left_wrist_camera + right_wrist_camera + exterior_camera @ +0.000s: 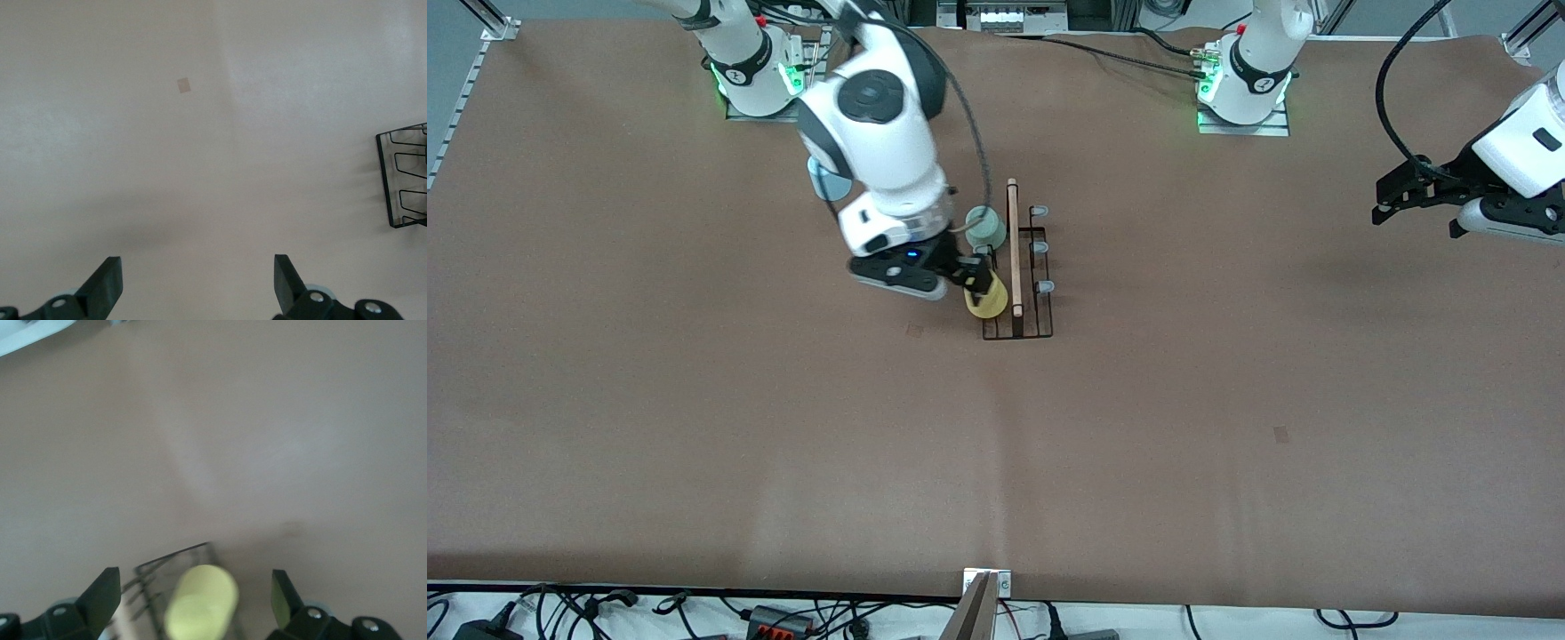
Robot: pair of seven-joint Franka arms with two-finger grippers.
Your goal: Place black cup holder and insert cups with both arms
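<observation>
One small yellow plastic tumbler [985, 304] sits on thin black wire rack [1040, 311] between wide-open right gripper [971, 274] jaws; left gripper [1414, 200] open, waiting at table edge

The right arm [880, 133] covers part of the blue cup [827, 180]. The yellow cup [201, 601] is blurred and cut off. The rack [405, 175] runs off frame.

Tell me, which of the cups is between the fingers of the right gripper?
The yellow cup, on the black cup holder nearest the front camera. The pale green cup sits farther along the holder, outside the open right gripper.
</observation>
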